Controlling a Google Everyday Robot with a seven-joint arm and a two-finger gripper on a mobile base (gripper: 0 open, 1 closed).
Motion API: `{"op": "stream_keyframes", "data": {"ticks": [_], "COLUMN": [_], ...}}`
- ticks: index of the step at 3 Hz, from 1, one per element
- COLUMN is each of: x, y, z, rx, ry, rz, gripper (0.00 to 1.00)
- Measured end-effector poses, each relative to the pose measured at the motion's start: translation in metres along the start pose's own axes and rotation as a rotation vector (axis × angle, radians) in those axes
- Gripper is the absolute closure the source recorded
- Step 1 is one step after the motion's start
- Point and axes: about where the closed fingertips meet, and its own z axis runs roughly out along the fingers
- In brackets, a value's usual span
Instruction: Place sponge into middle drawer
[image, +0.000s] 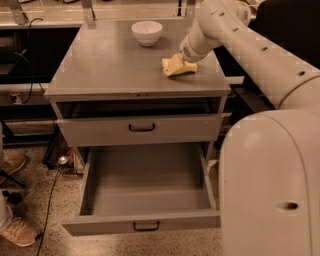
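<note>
The pale yellow sponge (176, 66) lies on the grey cabinet top (110, 65), right of centre. My gripper (184, 59) comes down from the upper right at the end of the white arm and has its fingers over the middle of the sponge, touching it or nearly so. The sponge looks a little tilted. The middle drawer (145, 220) is pulled wide open below and nothing shows inside it. The upper drawer (141, 129) with its black handle is open only slightly.
A white bowl (147, 32) stands at the back of the cabinet top. My own white body (272, 185) fills the lower right, beside the open drawer. A person's shoes (15, 230) and cables lie on the floor at the left.
</note>
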Motion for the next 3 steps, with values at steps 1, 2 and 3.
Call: {"op": "stream_keyframes", "data": {"ticks": [1, 2, 3], "x": [0.0, 0.008, 0.027], "y": [0.007, 0.01, 0.03], "z": [-0.011, -0.042, -0.087], "rx": [-0.01, 0.007, 0.001], "ry": [-0.029, -0.052, 0.006], "rz": [0.0, 0.004, 0.008], "gripper": [0.59, 0.82, 1.0]}}
